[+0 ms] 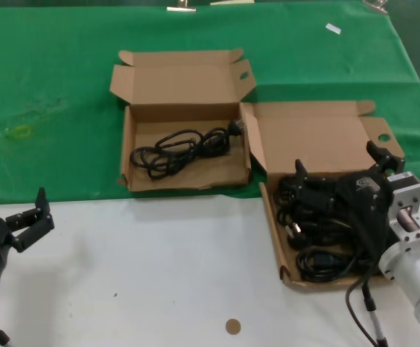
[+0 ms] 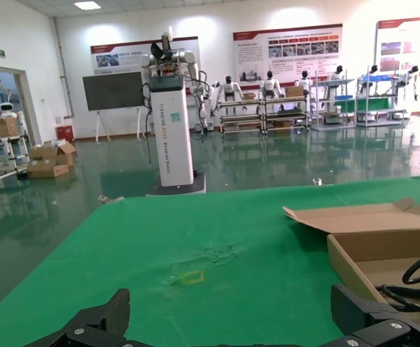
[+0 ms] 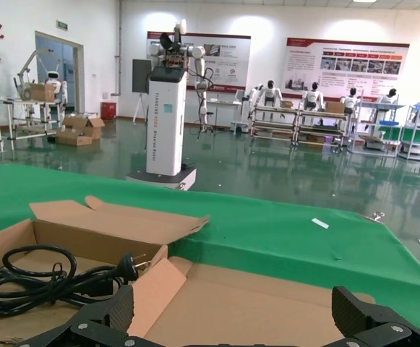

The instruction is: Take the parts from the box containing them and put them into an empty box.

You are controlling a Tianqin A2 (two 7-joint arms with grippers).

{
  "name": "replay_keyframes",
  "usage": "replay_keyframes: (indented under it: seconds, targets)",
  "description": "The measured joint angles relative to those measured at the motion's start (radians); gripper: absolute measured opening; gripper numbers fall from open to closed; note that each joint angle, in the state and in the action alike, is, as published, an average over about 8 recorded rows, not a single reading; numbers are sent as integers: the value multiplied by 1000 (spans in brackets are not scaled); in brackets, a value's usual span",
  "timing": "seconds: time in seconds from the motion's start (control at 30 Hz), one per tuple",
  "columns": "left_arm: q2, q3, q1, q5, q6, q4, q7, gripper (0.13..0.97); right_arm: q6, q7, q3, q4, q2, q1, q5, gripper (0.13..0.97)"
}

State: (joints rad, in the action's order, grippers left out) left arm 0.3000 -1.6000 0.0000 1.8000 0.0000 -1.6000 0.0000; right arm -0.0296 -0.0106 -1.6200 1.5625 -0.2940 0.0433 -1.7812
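Surface: white table [image 1: 159, 267], green cloth [image 1: 50, 87] on far part | squarer box [image 1: 184, 123] on cloth | wider box [image 1: 318, 181] right of it, straddling cloth edge | brown disc [image 1: 232, 326] near front edge

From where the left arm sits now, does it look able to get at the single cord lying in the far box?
Probably yes. The left gripper is open and holds nothing, over the table's left side. The power cord lies exposed in the box, its lid folded back, with nothing between them. It would have to reach forward over the low front wall.

Black cords [image 1: 179, 150] in brown boxes [image 1: 141, 175] on green cloth [image 1: 50, 94]
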Motion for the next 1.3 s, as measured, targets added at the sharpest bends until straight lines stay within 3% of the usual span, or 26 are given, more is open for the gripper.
replay_keyframes:
  seconds: [1.3]
  targets:
    - [0, 0, 0, 0, 0, 0, 0, 966, 0, 0, 0, 0, 0, 0, 0, 966]
